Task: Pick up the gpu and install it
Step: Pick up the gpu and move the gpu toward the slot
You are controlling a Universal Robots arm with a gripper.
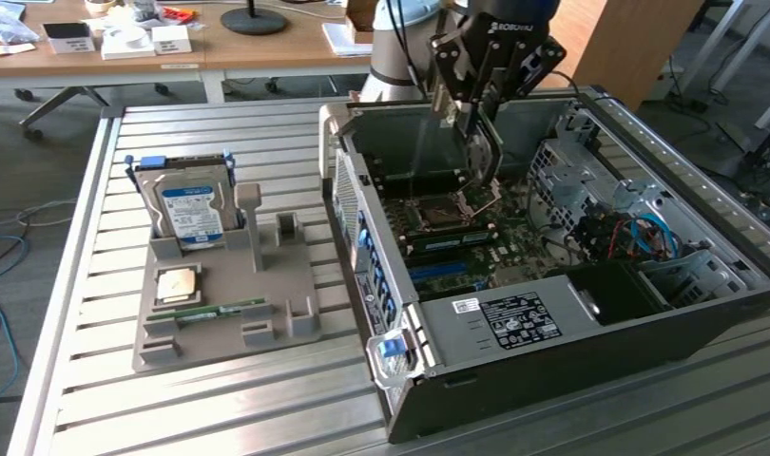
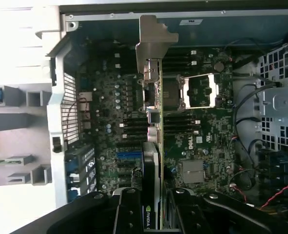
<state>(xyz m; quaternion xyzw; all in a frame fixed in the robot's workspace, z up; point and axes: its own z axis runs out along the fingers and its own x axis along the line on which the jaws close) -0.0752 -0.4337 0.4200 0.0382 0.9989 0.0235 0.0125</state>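
Note:
My gripper hangs over the open computer case and is shut on the gpu. The card hangs edge-down from the fingers, above the motherboard near the processor socket. In the wrist view the gpu appears edge-on as a thin card running away from the gripper. Its silver bracket is at the far end, toward the case's rear wall. The black fingers clamp the card from both sides. The card is clear of the board, with the blue slot beside it below.
A grey parts holder lies on the slatted table at the exterior view's left. It carries an upright hard drive, a processor chip and a green memory stick. Cables and a drive cage crowd the case's far side.

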